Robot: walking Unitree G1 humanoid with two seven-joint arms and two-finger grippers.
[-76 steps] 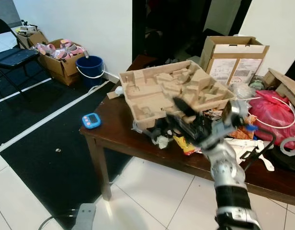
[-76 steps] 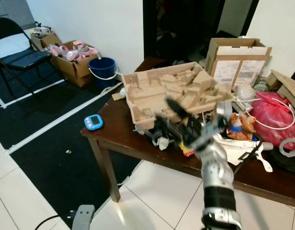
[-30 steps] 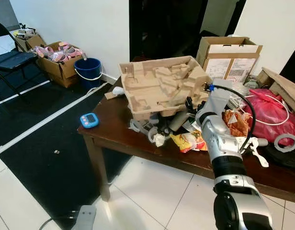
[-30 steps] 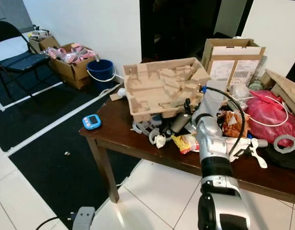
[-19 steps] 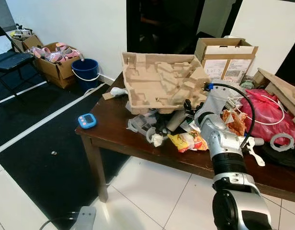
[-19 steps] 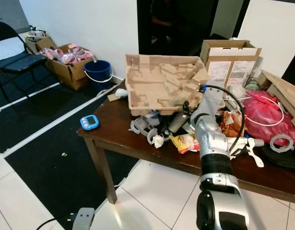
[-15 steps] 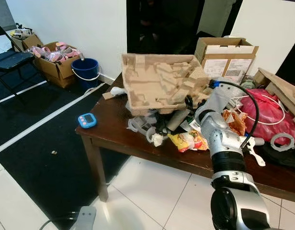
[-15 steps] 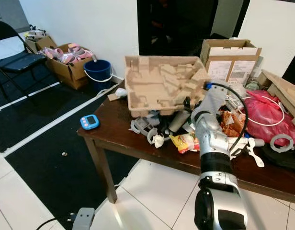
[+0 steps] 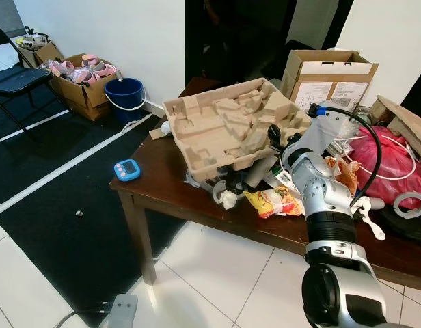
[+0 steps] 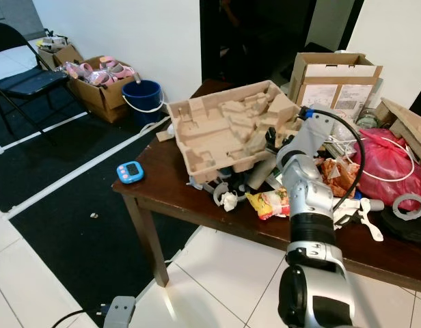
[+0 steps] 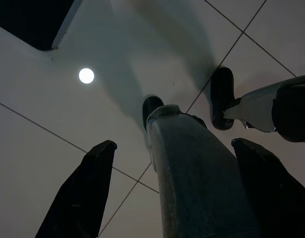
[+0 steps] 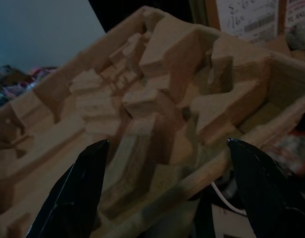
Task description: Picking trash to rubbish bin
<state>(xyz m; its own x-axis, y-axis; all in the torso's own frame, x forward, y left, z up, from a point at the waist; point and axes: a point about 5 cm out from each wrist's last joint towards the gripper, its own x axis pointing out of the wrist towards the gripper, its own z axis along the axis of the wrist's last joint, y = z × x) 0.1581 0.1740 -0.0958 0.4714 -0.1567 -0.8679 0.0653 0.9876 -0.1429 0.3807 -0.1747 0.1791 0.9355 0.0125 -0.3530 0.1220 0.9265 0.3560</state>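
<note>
- The large tan moulded-pulp packaging tray point(image 9: 227, 126) lies tilted on top of a heap of litter on the dark brown wooden table point(image 9: 166, 188), its near edge raised. It looks like the trash picked for this step, being the biggest piece and on top.
- The right gripper point(image 12: 162, 198) is up at the tray's right edge; in the right wrist view its two black fingers point(image 12: 80, 186) spread wide either side of the rim, closed on nothing. I judge it is lining up a grasp.
- The left gripper point(image 11: 167, 193) hangs idle over pale floor tiles, fingers apart and empty.
- Below the tray, a yellow snack wrapper point(image 9: 272, 200) and crumpled white paper point(image 9: 227, 199) show; the rest is hidden underneath.
- A blue plastic bucket point(image 9: 124, 94) stands by the wall; whether it serves as the bin I cannot tell.
</note>
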